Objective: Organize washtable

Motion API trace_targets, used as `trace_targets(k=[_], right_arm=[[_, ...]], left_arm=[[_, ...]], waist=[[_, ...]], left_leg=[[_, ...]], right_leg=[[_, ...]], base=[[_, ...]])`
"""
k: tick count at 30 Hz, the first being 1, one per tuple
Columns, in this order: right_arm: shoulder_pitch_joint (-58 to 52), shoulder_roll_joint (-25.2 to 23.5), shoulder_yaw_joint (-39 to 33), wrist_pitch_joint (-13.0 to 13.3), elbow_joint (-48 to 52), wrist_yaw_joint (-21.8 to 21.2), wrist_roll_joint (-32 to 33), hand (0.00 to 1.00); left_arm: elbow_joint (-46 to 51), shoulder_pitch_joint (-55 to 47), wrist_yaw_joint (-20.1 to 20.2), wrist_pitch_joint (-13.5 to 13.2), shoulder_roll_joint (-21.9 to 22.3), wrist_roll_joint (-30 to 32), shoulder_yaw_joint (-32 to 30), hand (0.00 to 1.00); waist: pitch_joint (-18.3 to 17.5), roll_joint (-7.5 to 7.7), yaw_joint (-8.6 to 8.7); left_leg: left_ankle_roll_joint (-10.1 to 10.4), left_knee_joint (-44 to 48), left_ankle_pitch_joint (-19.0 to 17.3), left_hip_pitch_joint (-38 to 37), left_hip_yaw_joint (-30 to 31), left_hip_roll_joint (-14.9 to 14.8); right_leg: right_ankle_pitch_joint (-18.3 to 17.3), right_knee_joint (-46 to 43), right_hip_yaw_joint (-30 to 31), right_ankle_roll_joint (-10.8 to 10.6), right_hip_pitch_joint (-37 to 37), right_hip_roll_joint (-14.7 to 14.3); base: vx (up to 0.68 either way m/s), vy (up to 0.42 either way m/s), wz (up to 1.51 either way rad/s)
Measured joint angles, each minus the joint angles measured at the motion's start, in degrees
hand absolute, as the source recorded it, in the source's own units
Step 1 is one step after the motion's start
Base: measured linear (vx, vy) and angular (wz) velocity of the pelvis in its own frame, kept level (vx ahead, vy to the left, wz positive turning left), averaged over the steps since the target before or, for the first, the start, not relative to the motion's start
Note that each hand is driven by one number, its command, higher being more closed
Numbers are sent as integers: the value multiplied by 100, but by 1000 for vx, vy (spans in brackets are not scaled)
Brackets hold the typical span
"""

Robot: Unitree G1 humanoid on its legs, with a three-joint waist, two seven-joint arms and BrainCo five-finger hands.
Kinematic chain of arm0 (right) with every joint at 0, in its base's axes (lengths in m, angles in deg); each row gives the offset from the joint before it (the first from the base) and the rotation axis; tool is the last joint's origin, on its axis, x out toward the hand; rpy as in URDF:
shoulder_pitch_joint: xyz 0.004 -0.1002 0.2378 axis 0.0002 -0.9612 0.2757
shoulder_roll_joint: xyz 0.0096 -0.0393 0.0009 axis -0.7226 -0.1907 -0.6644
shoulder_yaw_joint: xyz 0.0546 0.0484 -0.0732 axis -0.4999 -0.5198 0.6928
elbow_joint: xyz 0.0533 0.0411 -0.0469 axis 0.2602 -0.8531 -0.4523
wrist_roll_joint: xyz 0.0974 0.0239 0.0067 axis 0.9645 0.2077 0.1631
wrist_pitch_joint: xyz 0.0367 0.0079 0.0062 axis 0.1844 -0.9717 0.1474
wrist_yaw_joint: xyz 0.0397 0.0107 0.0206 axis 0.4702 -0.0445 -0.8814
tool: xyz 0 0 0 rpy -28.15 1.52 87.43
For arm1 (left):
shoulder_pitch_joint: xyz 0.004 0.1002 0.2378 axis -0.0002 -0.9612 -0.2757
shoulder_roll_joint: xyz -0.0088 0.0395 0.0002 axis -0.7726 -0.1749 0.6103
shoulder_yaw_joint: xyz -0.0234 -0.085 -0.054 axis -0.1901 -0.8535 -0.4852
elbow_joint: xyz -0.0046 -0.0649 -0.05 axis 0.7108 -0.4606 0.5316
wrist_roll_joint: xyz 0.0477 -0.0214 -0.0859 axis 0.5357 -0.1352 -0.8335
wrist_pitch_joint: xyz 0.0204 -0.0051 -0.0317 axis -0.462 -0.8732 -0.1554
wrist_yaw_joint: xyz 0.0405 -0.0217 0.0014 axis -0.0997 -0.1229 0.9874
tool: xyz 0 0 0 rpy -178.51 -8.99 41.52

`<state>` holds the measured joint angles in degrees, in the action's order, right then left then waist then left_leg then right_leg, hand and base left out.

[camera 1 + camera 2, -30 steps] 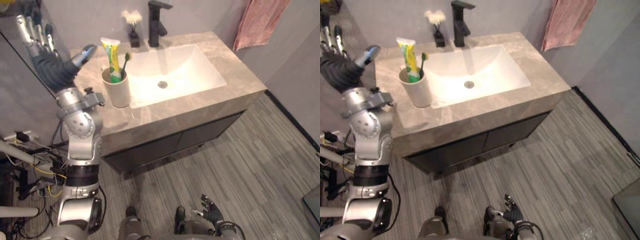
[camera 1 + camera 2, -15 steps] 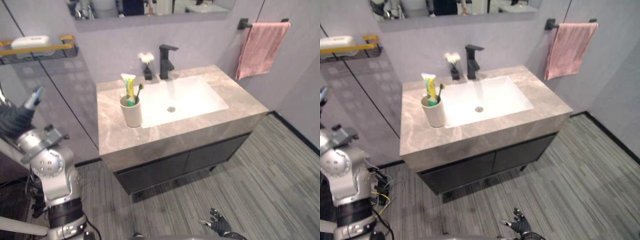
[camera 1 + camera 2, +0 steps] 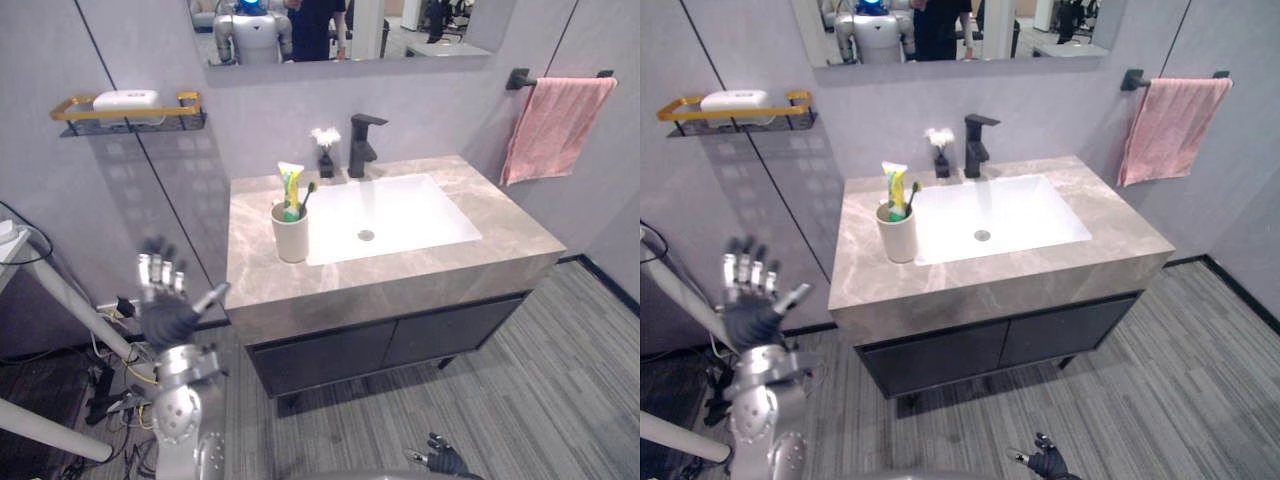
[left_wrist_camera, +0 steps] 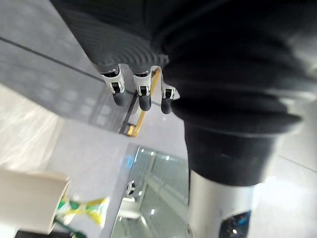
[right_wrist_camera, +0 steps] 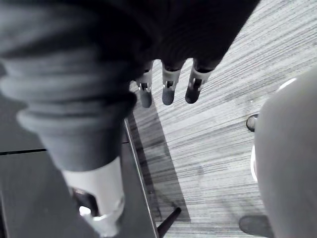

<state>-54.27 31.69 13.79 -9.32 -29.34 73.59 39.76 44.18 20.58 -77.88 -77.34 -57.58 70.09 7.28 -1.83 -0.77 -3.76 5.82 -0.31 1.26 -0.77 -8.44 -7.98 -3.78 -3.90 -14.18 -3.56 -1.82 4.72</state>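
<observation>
Our left hand [image 3: 165,305] is raised off to the left of the vanity. Its fingers [image 3: 158,270] are straight and fanned apart, the thumb sticks out toward the counter, and there's nothing in the palm. The left wrist view shows the same thing, with the fingertips [image 4: 140,97] reaching into open air and the cup [image 4: 29,206] sitting well past them.

Our right hand [image 3: 441,463] hangs low over the striped floor [image 3: 560,400]. Its fingers [image 5: 168,88] are loose, pretty much straight and side by side, and it's empty too.

The beige cup stands upright on the marble counter [image 3: 420,268], just beside the left rim of the white basin [image 3: 400,205] and well apart from either hand. A yellow-green toothpaste tube [image 3: 290,188] and a toothbrush [image 3: 306,198] are standing in it, leaning a bit.

At the back of the basin there's a black faucet [image 3: 362,146], with a small dark bottle [image 3: 325,160] with a white fluffy top just beside it. A dark cabinet [image 3: 390,345] sits under the counter.

On the wall to the left there's a gold shelf [image 3: 130,113] with a white block [image 3: 125,100] on it. On the right a pink towel [image 3: 555,125] hangs from a black bar [image 3: 520,78].
</observation>
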Motion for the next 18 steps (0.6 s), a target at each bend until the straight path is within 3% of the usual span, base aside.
trace_targets(k=[8,11,18], right_arm=[[127,36,18,29,-103,33,0,0],[247,34,24,32,-156,145,2,0],[306,90,240,24,-160,288,4,0]], left_arm=[[-407,-290,843,429,-258,-954,1159,100],[-500,-295,1014,655,-373,-1248,1528,100],[-745,-236,1173,898,-577,-1629,2417,100]], waist=[[118,-33,54],[209,-33,163],[226,-91,239]], left_leg=[[-6,-105,19,-45,73,31],[-6,-131,19,-66,63,46],[-7,-174,19,-87,59,66]], right_leg=[[-3,18,-94,-10,-94,12],[-7,18,-82,-17,-96,26],[-19,37,-82,-33,-74,40]], base=[[54,12,5],[0,0,0],[1,4,0]])
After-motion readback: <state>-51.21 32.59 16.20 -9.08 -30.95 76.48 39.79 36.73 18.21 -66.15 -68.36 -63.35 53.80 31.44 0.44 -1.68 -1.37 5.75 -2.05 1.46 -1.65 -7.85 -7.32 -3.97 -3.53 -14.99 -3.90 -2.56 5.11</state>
